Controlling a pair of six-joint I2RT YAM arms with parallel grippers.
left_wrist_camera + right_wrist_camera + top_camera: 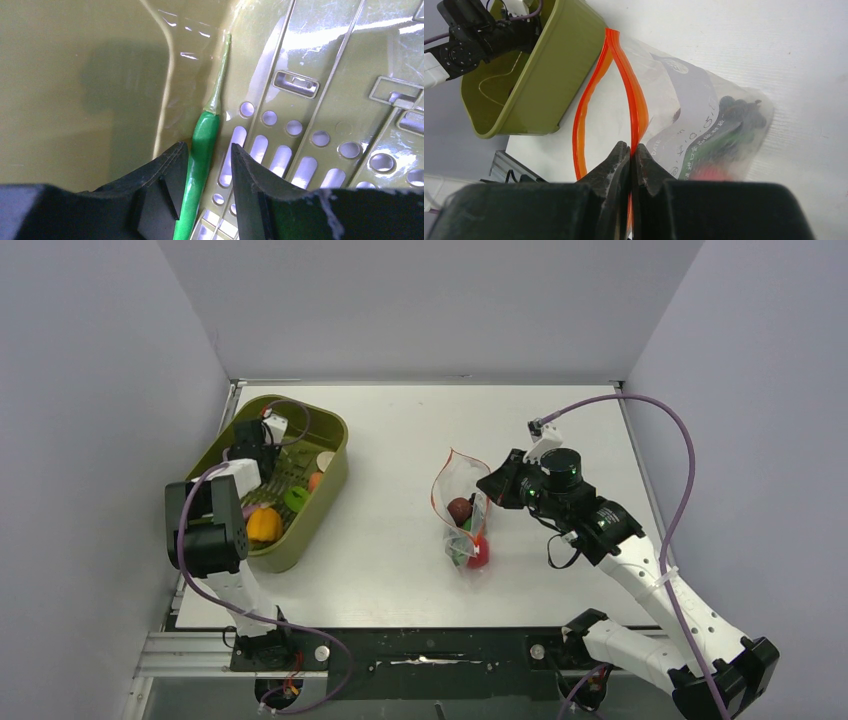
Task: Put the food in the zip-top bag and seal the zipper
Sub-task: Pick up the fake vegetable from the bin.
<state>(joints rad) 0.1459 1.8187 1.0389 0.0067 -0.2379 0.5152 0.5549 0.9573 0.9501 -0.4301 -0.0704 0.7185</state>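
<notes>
The clear zip-top bag (462, 510) lies mid-table with its mouth spread open, holding a brown round piece (459, 508), a green piece and a red round piece (480, 553). My right gripper (500, 483) is shut on one side of the orange-red zipper (624, 80); in the right wrist view (630, 147) the strip runs between the closed jaws. Dark grapes (741, 112) show through the bag (694, 115). My left gripper (268, 435) is down inside the olive tub; in the left wrist view (208, 146) it is open, its jaws on either side of a green chili (200, 155) lying on the tub floor.
The olive-green tub (330, 480) stands at the left, with an orange-yellow piece (264, 524), a lime piece (296, 499) and other pieces inside. Its wall (75, 90) rises just left of the chili. The tub (524, 85) lies beyond the bag's mouth.
</notes>
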